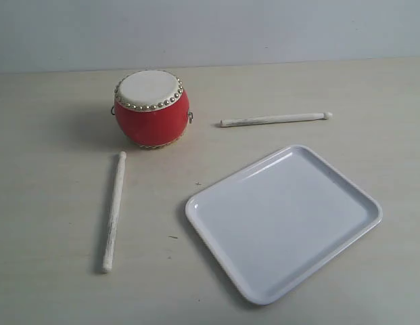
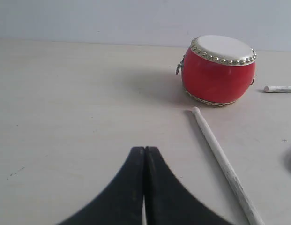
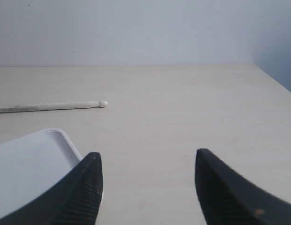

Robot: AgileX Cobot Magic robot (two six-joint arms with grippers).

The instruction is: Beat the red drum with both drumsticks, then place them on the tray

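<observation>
The red drum stands upright on the table at the back left, cream skin up. One drumstick lies in front of the drum, its knob end near the drum's base. The other drumstick lies to the drum's right; its end also shows as a drumstick tip. The white tray lies empty at the front right. My left gripper is shut on nothing, short of the drum. My right gripper is open and empty beside the tray's corner. Neither arm shows in the exterior view.
The pale wooden table runs back to a plain light wall. In the right wrist view the table's side edge shows.
</observation>
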